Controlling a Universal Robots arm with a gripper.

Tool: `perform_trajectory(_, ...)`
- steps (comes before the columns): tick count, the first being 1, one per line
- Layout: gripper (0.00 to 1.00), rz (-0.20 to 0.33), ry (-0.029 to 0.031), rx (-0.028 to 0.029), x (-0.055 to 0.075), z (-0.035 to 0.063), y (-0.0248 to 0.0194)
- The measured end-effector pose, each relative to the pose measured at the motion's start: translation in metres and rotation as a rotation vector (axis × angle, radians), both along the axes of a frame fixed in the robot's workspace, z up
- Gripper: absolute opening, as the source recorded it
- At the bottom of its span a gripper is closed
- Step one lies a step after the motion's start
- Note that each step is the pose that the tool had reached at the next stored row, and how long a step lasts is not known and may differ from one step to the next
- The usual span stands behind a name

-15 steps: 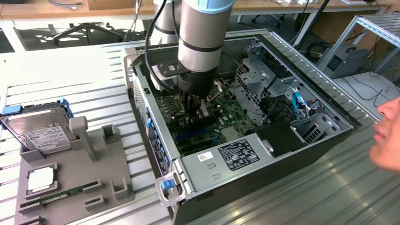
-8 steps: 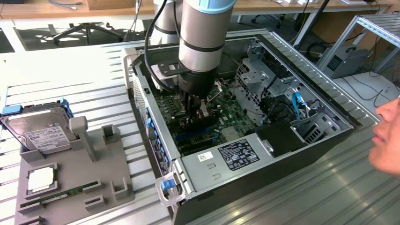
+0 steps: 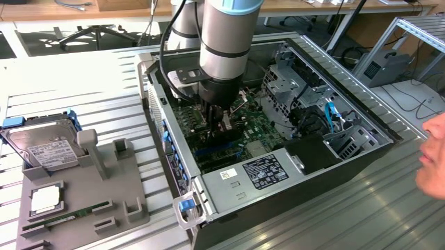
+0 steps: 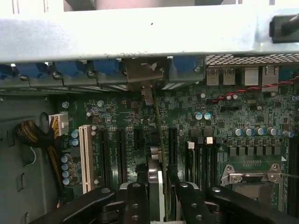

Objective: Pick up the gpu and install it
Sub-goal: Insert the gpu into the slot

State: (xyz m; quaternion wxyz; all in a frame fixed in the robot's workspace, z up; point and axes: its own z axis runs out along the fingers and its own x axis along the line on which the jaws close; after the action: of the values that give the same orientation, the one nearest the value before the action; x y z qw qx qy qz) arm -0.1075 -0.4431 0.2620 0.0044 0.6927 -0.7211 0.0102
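The gpu (image 4: 157,161) shows edge-on in the wrist view, a thin card standing upright over the green motherboard (image 4: 219,121). Its silver bracket (image 4: 142,74) sits against the rear wall of the case, among the blue slot latches (image 4: 103,67). My gripper (image 4: 156,189) is shut on the card, with a black finger (image 4: 135,198) on each side of it. In the exterior view the gripper (image 3: 221,124) reaches down into the open computer case (image 3: 278,174), with the dark gpu (image 3: 224,137) below it, low over the board. Whether the card is seated in a slot I cannot tell.
A white slot (image 4: 85,158) and black slots (image 4: 120,149) flank the card, beside a CPU socket (image 4: 254,179) and a cable bundle (image 4: 32,135). A grey parts holder (image 3: 118,208) on the exterior view's left carries a hard drive (image 3: 45,148) and a RAM stick (image 3: 62,216). A person (image 3: 434,156) is at its right edge.
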Motion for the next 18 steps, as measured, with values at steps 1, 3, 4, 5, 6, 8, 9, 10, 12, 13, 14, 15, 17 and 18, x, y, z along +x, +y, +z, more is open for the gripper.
perform_trajectory(1, 0.27, -0.012, 0.0000, 0.0000, 0.0000, 0.0000, 0.0000)
perform_trajectory(3, 0.27, -0.027, 0.0000, 0.0000, 0.0000, 0.0000, 0.0000)
perform_trajectory(4, 0.27, -0.037, 0.0000, -0.0001, 0.0000, 0.0000, 0.0000)
perform_trajectory(5, 0.27, -0.044, 0.0001, 0.0000, 0.0002, 0.0000, 0.0000)
perform_trajectory(6, 0.27, -0.045, 0.0001, 0.0000, 0.0002, 0.0000, 0.0000)
perform_trajectory(8, 0.27, -0.045, 0.0000, 0.0000, 0.0002, 0.0000, 0.0000)
perform_trajectory(9, 0.27, -0.045, 0.0000, 0.0000, 0.0002, 0.0000, 0.0000)
perform_trajectory(10, 0.27, -0.045, 0.0000, 0.0000, 0.0002, 0.0000, 0.0000)
perform_trajectory(12, 0.27, -0.045, 0.0000, 0.0000, 0.0002, 0.0000, 0.0000)
perform_trajectory(13, 0.27, -0.045, 0.0000, 0.0001, 0.0002, 0.0000, -0.0002)
perform_trajectory(14, 0.27, -0.045, 0.0000, 0.0003, 0.0002, -0.0001, -0.0007)
perform_trajectory(15, 0.27, -0.045, 0.0001, 0.0003, 0.0002, -0.0001, -0.0015)
perform_trajectory(17, 0.27, -0.045, 0.0001, 0.0000, 0.0002, 0.0000, -0.0032)
perform_trajectory(18, 0.27, -0.045, 0.0001, -0.0001, 0.0002, 0.0000, -0.0040)
